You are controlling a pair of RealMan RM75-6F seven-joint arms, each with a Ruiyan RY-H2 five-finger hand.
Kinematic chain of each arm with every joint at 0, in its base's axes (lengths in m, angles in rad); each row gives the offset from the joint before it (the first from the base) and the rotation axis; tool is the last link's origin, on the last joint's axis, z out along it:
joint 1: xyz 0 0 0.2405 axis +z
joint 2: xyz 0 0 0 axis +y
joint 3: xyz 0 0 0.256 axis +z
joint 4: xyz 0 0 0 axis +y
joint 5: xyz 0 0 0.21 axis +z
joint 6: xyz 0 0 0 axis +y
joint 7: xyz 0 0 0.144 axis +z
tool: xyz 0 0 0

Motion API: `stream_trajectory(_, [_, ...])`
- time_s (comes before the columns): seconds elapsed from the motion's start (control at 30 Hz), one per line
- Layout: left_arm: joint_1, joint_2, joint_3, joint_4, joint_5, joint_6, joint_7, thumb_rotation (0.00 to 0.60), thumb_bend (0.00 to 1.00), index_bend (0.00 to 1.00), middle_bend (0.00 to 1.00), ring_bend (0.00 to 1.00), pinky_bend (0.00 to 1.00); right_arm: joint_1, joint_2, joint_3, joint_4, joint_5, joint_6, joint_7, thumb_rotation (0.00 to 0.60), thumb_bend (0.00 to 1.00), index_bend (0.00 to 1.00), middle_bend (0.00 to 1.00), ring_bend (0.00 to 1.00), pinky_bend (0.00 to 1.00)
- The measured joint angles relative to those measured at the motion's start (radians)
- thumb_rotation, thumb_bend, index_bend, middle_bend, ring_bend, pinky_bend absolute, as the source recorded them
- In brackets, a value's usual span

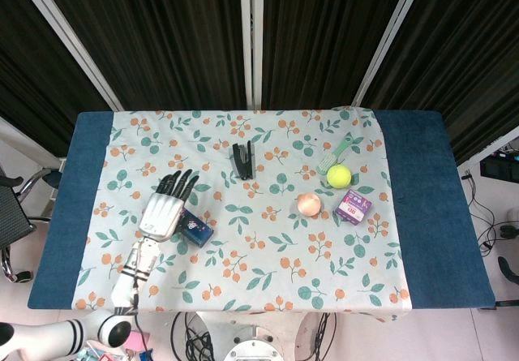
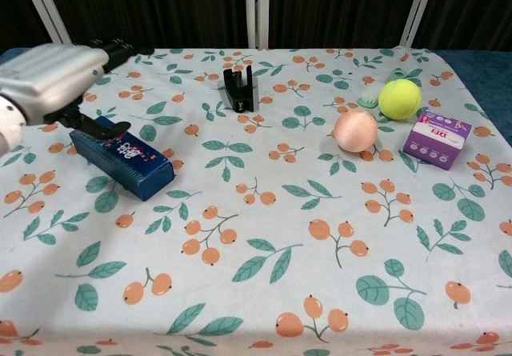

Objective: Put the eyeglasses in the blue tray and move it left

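Dark curtains back a floral tablecloth [image 1: 268, 247]; left robot hand [image 2: 50, 78] hovers open, empty.

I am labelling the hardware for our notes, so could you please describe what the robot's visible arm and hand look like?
Only the left arm shows. The left hand has a silver-grey metallic back, with ridged grooves showing in the head view, and black fingers. Behind it, the forearm is white with dark markings along it, ending in a white segment with black bands at the elbow. No loose cables are visible on it.
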Motion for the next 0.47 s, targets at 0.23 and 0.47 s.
stream_trajectory(0.23, [0.169,0.209,0.074,-0.113,0.053,0.152,-0.151,0.521,0.17,0.00,0.02,0.05,0.15,0.001,-0.002,-0.004,0.006,-0.020,0.008,0.011,0.600,0.21,0.00,0.00,0.00,0.00])
stream_trajectory(0.47, [0.265,0.323,0.158,-0.051,0.149,0.203,-0.395,0.526,0.17,0.00,0.01,0.05,0.15,0.013,-0.005,-0.002,-0.008,-0.024,0.001,-0.008,0.600,0.21,0.00,0.00,0.00,0.00])
